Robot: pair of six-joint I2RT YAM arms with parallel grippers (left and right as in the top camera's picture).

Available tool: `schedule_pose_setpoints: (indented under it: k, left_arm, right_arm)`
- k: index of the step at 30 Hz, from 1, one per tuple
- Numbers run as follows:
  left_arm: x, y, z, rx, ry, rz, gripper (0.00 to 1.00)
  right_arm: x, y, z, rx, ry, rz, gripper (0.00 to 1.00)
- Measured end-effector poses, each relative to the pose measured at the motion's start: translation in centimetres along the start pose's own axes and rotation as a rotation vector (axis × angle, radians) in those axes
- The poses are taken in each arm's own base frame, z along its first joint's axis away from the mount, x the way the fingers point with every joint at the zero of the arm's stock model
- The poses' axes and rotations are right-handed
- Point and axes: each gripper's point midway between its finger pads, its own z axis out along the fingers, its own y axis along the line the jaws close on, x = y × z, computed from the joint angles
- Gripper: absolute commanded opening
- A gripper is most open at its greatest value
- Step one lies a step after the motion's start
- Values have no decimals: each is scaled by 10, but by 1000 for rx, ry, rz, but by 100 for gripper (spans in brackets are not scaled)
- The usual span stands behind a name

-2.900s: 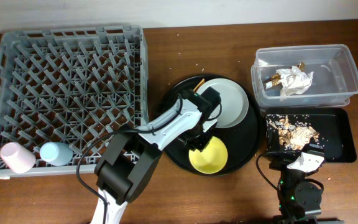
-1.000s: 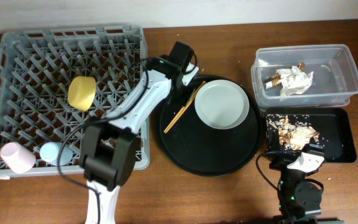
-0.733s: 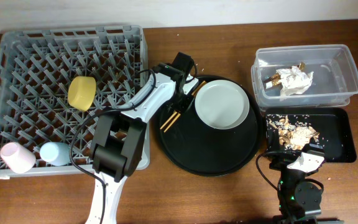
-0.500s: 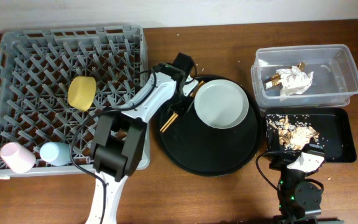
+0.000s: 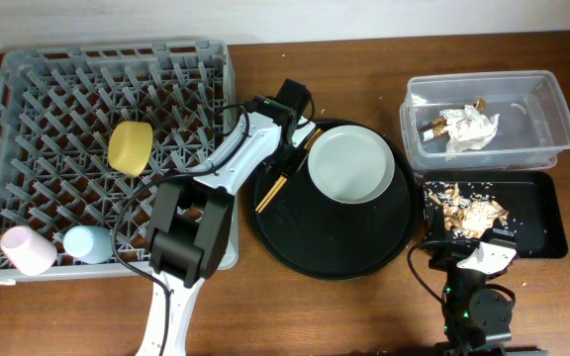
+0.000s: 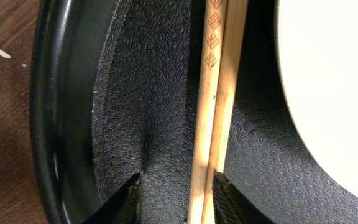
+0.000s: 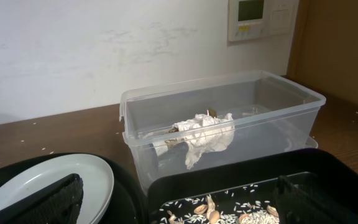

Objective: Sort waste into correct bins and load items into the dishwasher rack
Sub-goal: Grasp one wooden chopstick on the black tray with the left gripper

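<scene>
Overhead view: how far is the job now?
Done: yellow bowl, pink cup, light-blue cup in the grey plastic rack; white paper napkin and brown-gold wrapper in the clear plastic tub; crumbly food scraps in the black rectangular tray. In hand: open left tool straddles wooden chopsticks. Left: those and the pale round plate.

In the left wrist view the chopsticks [image 6: 213, 118] run off the top and bottom edges, so neither end shows. The plate [image 6: 334, 93] is cut by the right edge. Only two dark fingertips of the left tool [image 6: 176, 202] show, at the bottom edge. From overhead that tool is hidden under its own wrist. In the right wrist view the right tool [image 7: 173, 208] is two dark shapes cut off below. The black tray [image 7: 229, 180] also runs off the bottom edge there.
</scene>
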Motion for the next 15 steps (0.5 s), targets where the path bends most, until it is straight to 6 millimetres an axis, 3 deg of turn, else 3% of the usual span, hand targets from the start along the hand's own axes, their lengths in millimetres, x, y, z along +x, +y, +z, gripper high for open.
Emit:
schedule_pose_setpoints:
  k: [3, 4, 8, 15]
  left_arm:
    - [0, -9, 2, 27, 4, 10, 33]
    - [2, -12, 5, 36, 11, 13, 41]
    - [16, -16, 2, 56, 73, 14, 42]
    - [0, -2, -7, -25, 9, 17, 35]
  right_arm:
    - [0, 0, 0, 0, 0, 0, 98]
    - [0, 0, 0, 0, 0, 0, 98]
    - [0, 0, 0, 0, 0, 1, 99]
    - [0, 0, 0, 0, 0, 0, 98]
